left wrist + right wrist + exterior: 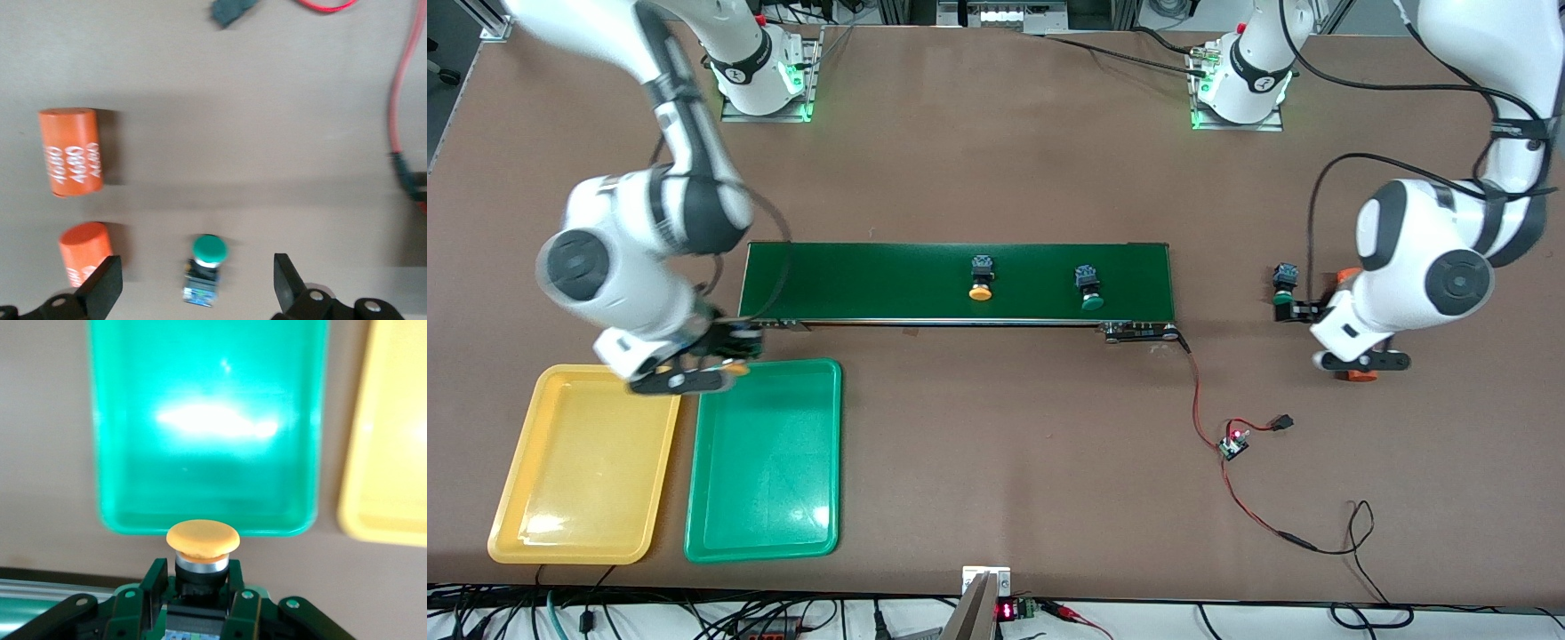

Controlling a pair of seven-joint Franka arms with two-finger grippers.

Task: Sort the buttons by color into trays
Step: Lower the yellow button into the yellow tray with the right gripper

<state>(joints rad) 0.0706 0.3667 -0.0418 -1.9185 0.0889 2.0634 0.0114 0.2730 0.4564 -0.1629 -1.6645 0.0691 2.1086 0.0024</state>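
right hand (698, 360) partly hidden under its own wrist in the front view, over the gap where the yellow tray (525, 498) and green tray (720, 533) meet at their edge nearest the conveyor belt (871, 280); right wrist view shows it clamped on an orange-capped button (202, 540), dark body mostly buried between the fingers, cap round, smooth, slightly domed, metal ring under it; both trays cut off in that view, glossy plastic with glare patches, shallow, rounded corners; trays lie side by side, just apart, at the right arm's end of the worktop (996, 178), empty; left hand (1325, 333) well above the worktop past the belt's end, fingers (103, 290) spread wide, gripping nothing; a green-capped button (1284, 286) lies on its side between them, apart from both pads, square blue-black body, blurry; two orange cylinders, one (72, 152) printed 4680, the other (85, 253) cut off by a finger, mostly hidden under the arm in the front view; on the flat dark-green belt a second orange-capped button (981, 277) and a second green-capped button (1089, 289), well apart; red wire (1209, 418) and small circuit board (1234, 443) nearer the camera.
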